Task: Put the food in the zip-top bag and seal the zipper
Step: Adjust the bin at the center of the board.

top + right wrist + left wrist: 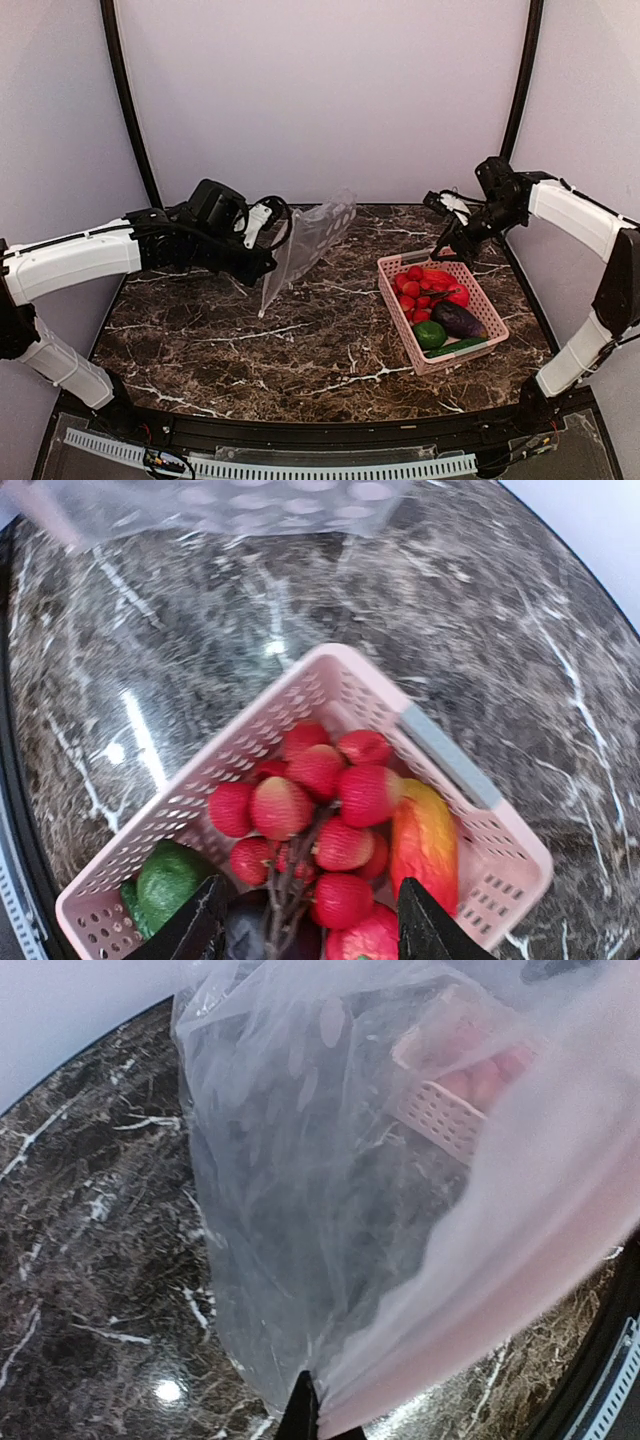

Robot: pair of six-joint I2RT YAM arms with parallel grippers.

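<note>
Your zip-top bag is held up left of centre, slanting over the counter. Your left pincer is pressed together on the plastic at the pink zipper, with that arm stretched low across from the left. The food all sits in the pink basket on the right. Your right arm bends over it, and the right pincer is spread, pointing down above the red pieces and gripping nothing.

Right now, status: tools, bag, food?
Left tool shut on zip-top bag, held up. Right tool open over food in pink basket. Nothing in the way.
</note>
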